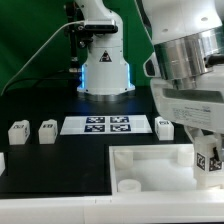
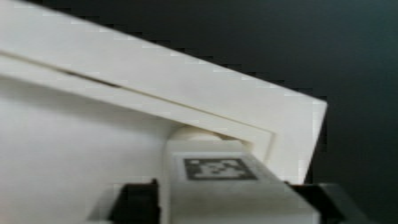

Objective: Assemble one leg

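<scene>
My gripper [image 1: 208,172] is opening around a leg [image 1: 209,160], a small white block with a black-and-white tag, at the exterior view's right. The leg is at the near right corner of the large white tray-like piece [image 1: 150,172]. In the wrist view the leg [image 2: 222,168] sits between my dark fingers [image 2: 139,202], its far end at a corner socket of the tray-like piece [image 2: 107,130]. Three more legs stand on the black table: two [image 1: 18,132] [image 1: 47,131] at the exterior view's left and one [image 1: 164,126] beside the marker board.
The marker board [image 1: 108,125] lies flat in the table's middle. The arm's white base [image 1: 105,70] stands behind it. A round socket [image 1: 129,185] shows on the tray-like piece's near side. A small white piece [image 1: 2,160] sits at the left edge.
</scene>
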Robot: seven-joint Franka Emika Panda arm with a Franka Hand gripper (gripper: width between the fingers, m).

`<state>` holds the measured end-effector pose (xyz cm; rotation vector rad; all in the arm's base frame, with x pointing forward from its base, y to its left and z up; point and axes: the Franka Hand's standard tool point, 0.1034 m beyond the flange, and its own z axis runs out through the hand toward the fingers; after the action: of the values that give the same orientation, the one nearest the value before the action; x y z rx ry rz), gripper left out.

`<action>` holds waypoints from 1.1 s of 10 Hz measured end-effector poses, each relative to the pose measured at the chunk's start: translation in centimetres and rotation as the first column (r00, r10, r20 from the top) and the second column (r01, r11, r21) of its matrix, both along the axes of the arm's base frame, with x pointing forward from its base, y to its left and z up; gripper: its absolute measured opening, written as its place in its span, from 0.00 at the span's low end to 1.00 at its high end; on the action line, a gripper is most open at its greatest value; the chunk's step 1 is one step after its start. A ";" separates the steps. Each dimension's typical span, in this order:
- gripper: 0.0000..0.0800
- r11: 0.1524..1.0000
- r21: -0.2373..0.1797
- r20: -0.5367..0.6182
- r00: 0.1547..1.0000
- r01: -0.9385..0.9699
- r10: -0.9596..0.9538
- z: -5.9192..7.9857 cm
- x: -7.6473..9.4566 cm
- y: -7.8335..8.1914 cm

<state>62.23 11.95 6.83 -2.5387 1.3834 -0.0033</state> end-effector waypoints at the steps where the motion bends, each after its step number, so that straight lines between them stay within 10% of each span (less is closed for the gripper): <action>1: 0.70 0.992 -0.036 0.022 0.992 -0.124 0.124 0.0 0.0 0.0; 5: 0.81 0.887 -0.109 0.070 0.886 -0.449 0.458 0.0 0.0 -0.1; 9: 0.81 0.521 -0.266 0.050 0.528 -0.811 0.848 -0.4 0.2 -0.1; 10: 0.81 0.545 -0.260 0.053 0.552 -0.797 0.832 -0.4 0.2 -0.1; 11: 0.67 0.544 -0.260 0.053 0.551 -0.798 0.833 -0.4 0.2 -0.1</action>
<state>62.41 11.84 6.43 -3.0144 -0.0046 -0.1998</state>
